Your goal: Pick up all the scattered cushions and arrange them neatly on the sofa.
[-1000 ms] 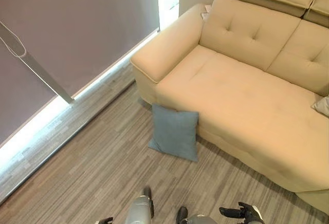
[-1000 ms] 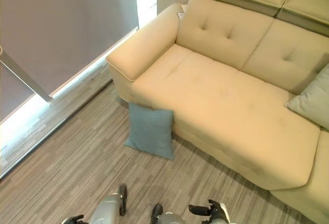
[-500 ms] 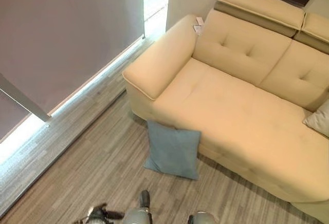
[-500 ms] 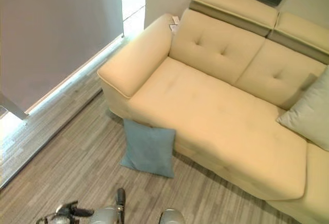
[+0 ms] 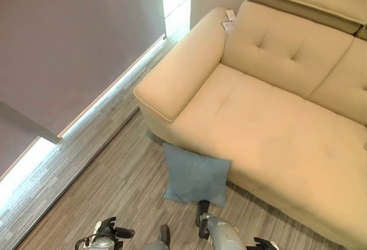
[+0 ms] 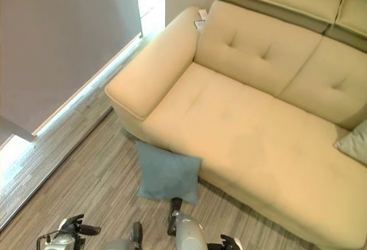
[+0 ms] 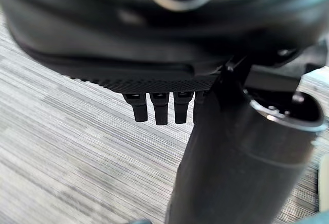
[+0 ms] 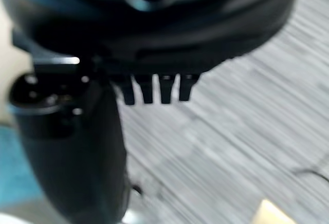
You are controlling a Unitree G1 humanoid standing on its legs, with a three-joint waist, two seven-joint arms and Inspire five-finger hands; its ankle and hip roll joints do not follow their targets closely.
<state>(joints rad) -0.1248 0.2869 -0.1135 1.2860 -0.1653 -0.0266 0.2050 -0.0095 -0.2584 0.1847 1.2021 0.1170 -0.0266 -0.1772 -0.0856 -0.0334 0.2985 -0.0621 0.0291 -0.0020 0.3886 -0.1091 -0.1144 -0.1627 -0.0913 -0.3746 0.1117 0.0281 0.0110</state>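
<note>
A blue cushion [image 5: 195, 175] stands on the floor, leaning against the front of the cream sofa [image 5: 269, 129] just below its armrest. A grey-green cushion [image 6: 354, 141] rests on the seat at the sofa's far right. My left hand [image 5: 112, 231] hangs low over the floor, left of the blue cushion and apart from it. Its fingers [image 7: 154, 108] are straight and hold nothing. My right hand [image 6: 229, 242] shows at the lower edge, short of the cushion. Its fingers [image 8: 154, 88] are straight too, over bare floor, with a blue patch of cushion [image 8: 15, 167] beside the thumb.
A grey blind [image 5: 74, 38] covers the wall on the left, with a bright strip of light [image 5: 109, 92] along its foot. A slanted grey bar [image 5: 28, 125] crosses the blind low down. The striped wood-look floor [image 5: 97, 187] runs between the wall and the sofa.
The whole picture has shifted with the camera, and the sofa and blue cushion now sit closer. The cushions lie as before. My right hand has come back into the lower edge.
</note>
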